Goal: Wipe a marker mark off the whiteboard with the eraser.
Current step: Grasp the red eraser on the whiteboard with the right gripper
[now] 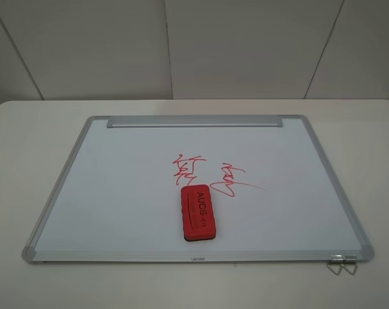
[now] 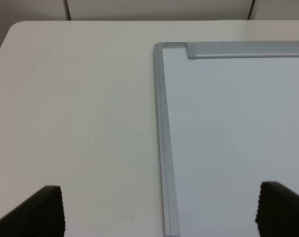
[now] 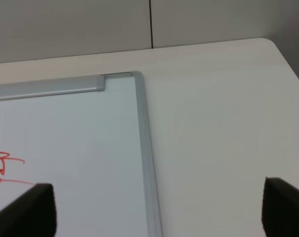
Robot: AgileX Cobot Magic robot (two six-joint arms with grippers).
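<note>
On the table (image 1: 27, 141): the whiteboard (image 1: 117, 193) lies flat, its silver tray strip (image 1: 194, 121) along the far edge and small metal clips (image 1: 343, 262) at the near right corner.
Marker mark (image 1: 188, 168): red zigzag strokes with short dashes on top, near the middle of the board, left of a second red scribble with a long thin tail (image 1: 233, 180).
Eraser (image 1: 199, 214): red block with black "AUCS" lettering facing up, flat on the board on its dark base. Its far end reaches the mark's nearest strokes, and the tailed scribble sits just beside its far right corner. Nothing holds it.
Left gripper (image 2: 159, 190): jaws spread wide with nothing between them, held back on the near side, pointing toward the board's left frame edge.
Right gripper (image 3: 156, 187): jaws likewise spread wide and empty, held back on the near side, pointing toward the board's right frame edge. The tailed scribble shows at the edge of its wrist view.
High view: neither arm appears in it.
</note>
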